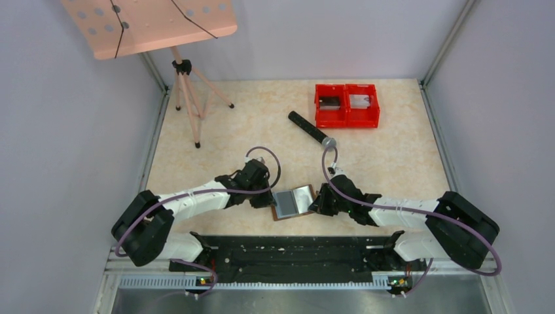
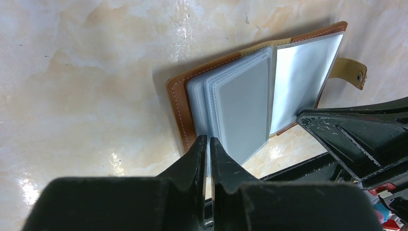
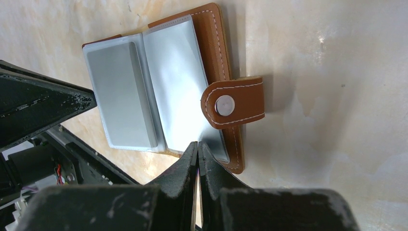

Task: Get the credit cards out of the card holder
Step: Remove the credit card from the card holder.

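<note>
From above, we see the card holder [image 1: 294, 201] open on the table's [image 1: 393, 157] near middle, between both arms. Left wrist: our left gripper [image 2: 208, 142] is clamped on a clear sleeve [image 2: 199, 103]. Right wrist: our right gripper [image 3: 197, 146], jaws together, meets the holder's near edge.

Bright, even light, soft shadows (glare on the card holder [image 2: 298, 82]).
</note>
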Available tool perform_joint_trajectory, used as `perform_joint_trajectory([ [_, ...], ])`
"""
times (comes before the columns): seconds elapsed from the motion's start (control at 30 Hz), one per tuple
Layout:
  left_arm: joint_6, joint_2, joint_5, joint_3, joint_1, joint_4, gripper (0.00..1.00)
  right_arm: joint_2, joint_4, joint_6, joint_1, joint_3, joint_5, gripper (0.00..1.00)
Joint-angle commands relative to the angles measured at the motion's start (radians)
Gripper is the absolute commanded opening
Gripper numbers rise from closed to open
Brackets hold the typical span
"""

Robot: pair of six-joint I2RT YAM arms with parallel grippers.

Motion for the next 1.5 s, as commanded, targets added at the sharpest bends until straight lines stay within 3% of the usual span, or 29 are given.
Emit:
perform_joint_trajectory([
  [0.0,-0.006,0.006,0.018,-0.008,0.0,0.071,0.11,-0.001,-0.007,-0.004,-0.008,-0.02,0.009,0.02],
  [0.6,0.012,0.022,0.056,0.045,-0.002,0.077,0.12,0.002,-0.021,-0.065,-0.007,0.017,-0.049,0.07],
  [0.93,0.034,0.076,0.07,0.089,-0.003,0.075,0.12,0.003,-0.045,-0.148,-0.004,0.103,-0.063,0.34],
  [1.23,0.019,0.078,0.084,0.082,-0.003,0.116,0.12,0.066,0.058,-0.161,0.024,0.121,-0.077,0.69],
  [1.47,-0.014,0.078,0.137,0.052,-0.003,0.2,0.12,0.119,0.045,-0.168,0.062,0.165,-0.045,0.79],
])
